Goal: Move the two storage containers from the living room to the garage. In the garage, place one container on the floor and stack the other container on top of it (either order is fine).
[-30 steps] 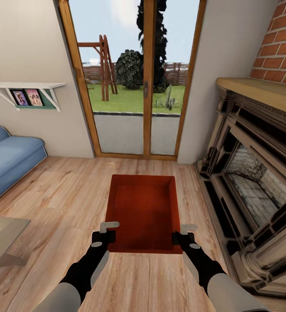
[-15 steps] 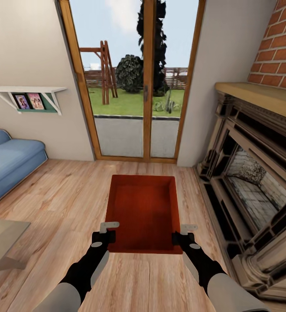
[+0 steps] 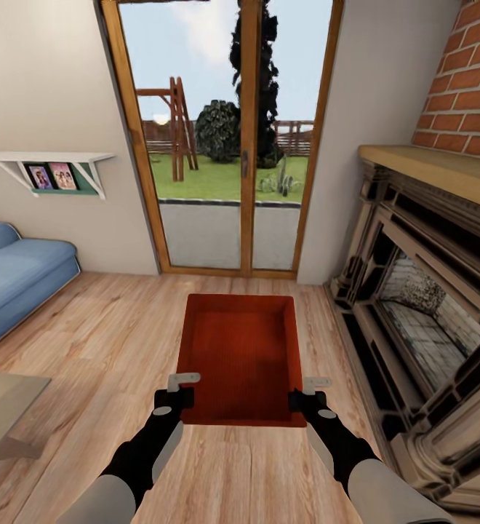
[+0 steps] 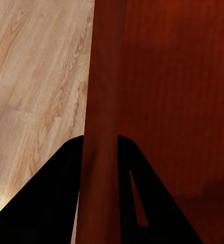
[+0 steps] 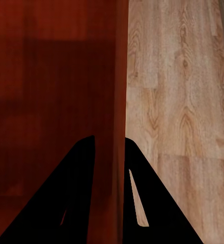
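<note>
we see one orange-red storage container point(image 3: 241, 356), a low open-top bin with a finely ribbed inside, held level above the light wood floor point(image 3: 87, 342). our left gripper point(image 3: 176, 397) and right gripper point(image 3: 305, 399) clamp its side walls near the near corners.

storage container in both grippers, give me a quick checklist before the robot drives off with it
1. Left gripper on the container's left wall: ok, one finger on each side of the wall.
2. Right gripper on the right wall: ok, it straddles the wall the same way.
3. Storage container level: ok, it looks even between the two arms in the head view.
4. Container contents: ok, the inside looks bare.
5. Way ahead: not ok, the glass doors stand shut straight in front and the fireplace is close on the right.
6. Second container's whereabouts: cannot tell.
</note>
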Available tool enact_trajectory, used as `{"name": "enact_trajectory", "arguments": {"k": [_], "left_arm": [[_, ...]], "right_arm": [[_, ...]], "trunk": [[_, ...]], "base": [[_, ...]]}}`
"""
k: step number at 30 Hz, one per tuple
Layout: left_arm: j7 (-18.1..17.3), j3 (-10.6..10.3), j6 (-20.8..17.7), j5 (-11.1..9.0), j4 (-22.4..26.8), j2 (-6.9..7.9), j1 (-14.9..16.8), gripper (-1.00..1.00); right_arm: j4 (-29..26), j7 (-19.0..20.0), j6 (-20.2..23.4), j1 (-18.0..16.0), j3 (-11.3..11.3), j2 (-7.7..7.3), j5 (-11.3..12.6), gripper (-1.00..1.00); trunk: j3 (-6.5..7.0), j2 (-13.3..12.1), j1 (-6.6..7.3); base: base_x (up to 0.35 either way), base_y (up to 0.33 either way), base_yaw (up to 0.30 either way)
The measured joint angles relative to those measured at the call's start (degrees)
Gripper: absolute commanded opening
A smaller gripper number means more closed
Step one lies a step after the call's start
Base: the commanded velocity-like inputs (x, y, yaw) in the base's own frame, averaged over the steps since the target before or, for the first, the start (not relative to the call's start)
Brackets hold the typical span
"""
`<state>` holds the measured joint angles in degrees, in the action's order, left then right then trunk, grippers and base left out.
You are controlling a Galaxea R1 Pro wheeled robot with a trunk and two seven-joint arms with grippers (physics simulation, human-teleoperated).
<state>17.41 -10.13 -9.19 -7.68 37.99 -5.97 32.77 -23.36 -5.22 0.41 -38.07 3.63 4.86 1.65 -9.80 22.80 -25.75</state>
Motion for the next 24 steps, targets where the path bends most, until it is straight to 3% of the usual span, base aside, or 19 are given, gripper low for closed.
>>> {"name": "enact_trajectory", "arguments": {"k": [24], "left_arm": [[-0.09,0.03,0.01,0.07,-0.23,-0.01,0.0,-1.0]], "right_arm": [[0.2,-0.01,0.0,0.0,-0.01,0.0,-0.01,-1.0]], "trunk": [[2.1,0.0,0.0]], "base": [[0.0,0.0,0.0]]}}
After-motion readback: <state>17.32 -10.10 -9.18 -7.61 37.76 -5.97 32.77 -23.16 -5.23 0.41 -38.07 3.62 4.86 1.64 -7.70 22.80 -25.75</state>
